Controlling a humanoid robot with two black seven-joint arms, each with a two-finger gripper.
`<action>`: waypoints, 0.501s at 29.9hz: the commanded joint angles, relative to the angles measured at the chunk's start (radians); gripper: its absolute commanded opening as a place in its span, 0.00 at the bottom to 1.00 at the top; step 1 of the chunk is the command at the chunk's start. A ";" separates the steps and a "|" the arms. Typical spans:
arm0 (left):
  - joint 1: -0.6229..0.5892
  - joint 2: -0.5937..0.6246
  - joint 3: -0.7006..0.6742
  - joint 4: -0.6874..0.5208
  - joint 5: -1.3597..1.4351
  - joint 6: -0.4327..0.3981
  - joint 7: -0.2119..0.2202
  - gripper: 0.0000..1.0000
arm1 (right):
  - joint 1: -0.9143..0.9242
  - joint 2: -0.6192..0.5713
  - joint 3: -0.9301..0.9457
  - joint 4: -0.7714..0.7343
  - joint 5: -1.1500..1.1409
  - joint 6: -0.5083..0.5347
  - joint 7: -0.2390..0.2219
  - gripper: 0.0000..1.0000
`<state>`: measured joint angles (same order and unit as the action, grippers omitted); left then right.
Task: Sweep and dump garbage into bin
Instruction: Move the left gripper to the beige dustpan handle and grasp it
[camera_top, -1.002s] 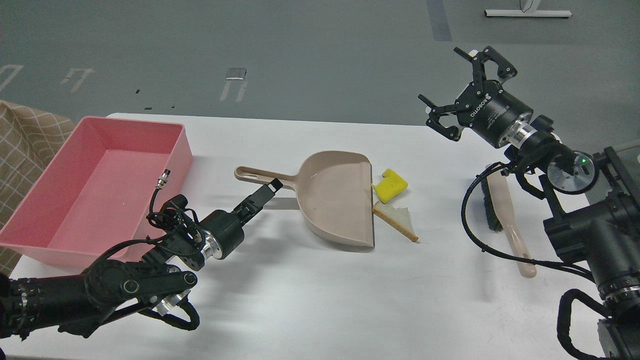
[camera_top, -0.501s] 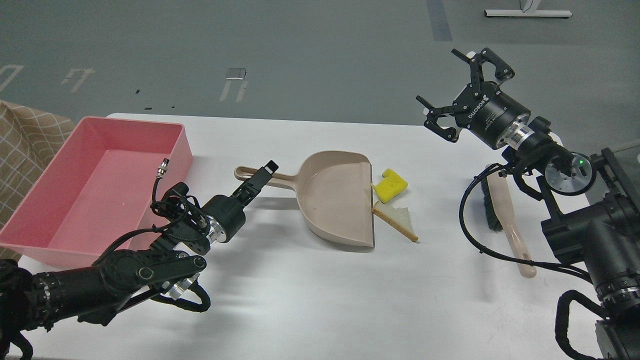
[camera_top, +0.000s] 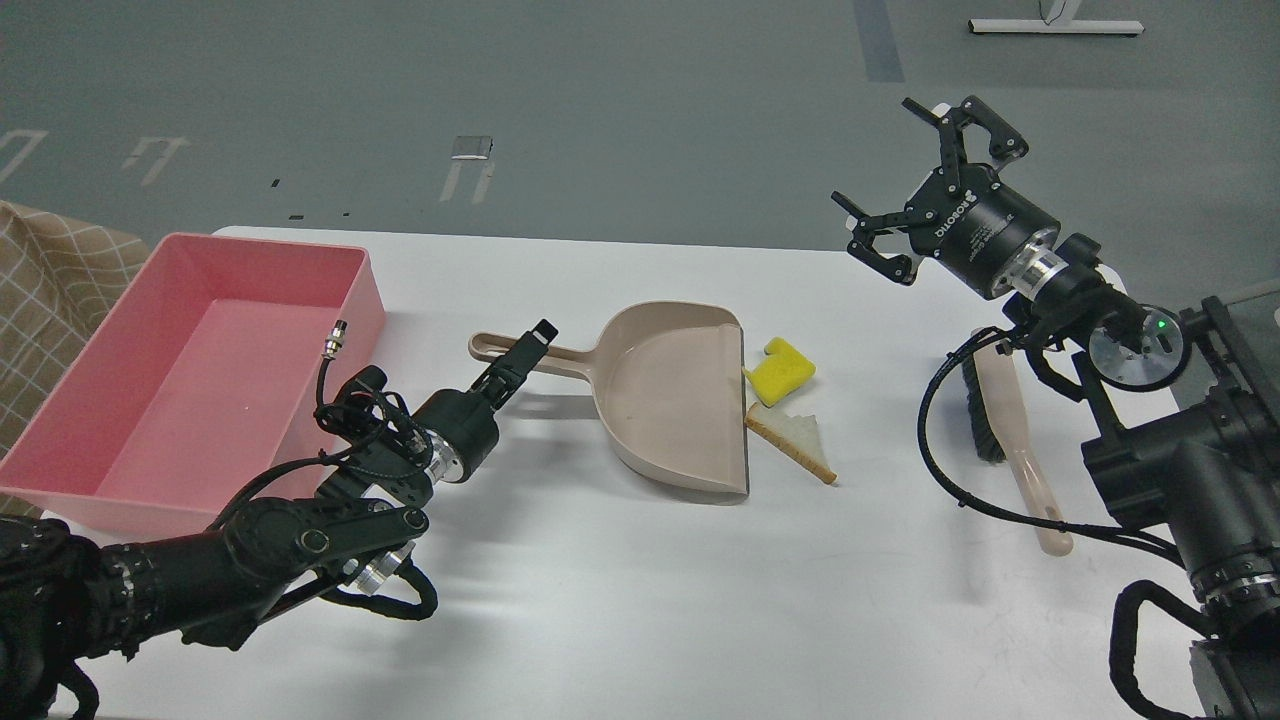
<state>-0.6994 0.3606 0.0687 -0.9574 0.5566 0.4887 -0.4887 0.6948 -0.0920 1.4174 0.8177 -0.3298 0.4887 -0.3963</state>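
Observation:
The yellow notched chunk (camera_top: 783, 372) and the triangular bread slice (camera_top: 795, 440) lie on the white table, right at the open mouth of the beige dustpan (camera_top: 670, 390). The pink bin (camera_top: 365, 300) stands at the far left. My left gripper (camera_top: 530, 348) points up and right, with its tip at the dustpan's handle (camera_top: 500, 348). Its fingers are seen edge-on and cannot be told apart. My right gripper (camera_top: 915, 170) is wide open and empty, raised above the table's far right side.
A brush (camera_top: 1010, 420) with black bristles and a beige handle lies at the right, under my right arm and partly behind its cable. A checked cloth (camera_top: 50, 290) hangs left of the bin. The table's near edge is at the bottom.
My left gripper has moved away from me, from just short of the dustpan's handle to the handle. My right gripper stayed where it was. The dustpan and garbage have not moved.

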 joint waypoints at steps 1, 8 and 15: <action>0.000 -0.002 0.000 0.000 -0.004 0.000 0.000 0.58 | 0.000 0.000 0.000 0.000 0.000 0.000 0.001 1.00; 0.001 -0.002 0.002 0.000 -0.010 0.000 0.000 0.18 | 0.000 0.000 0.000 0.000 0.000 0.000 0.001 1.00; 0.001 -0.014 0.003 -0.001 -0.017 0.000 0.000 0.00 | 0.000 0.000 0.000 0.000 0.000 0.000 0.001 1.00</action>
<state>-0.6982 0.3578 0.0703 -0.9584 0.5457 0.4889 -0.4894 0.6949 -0.0920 1.4174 0.8177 -0.3298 0.4887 -0.3959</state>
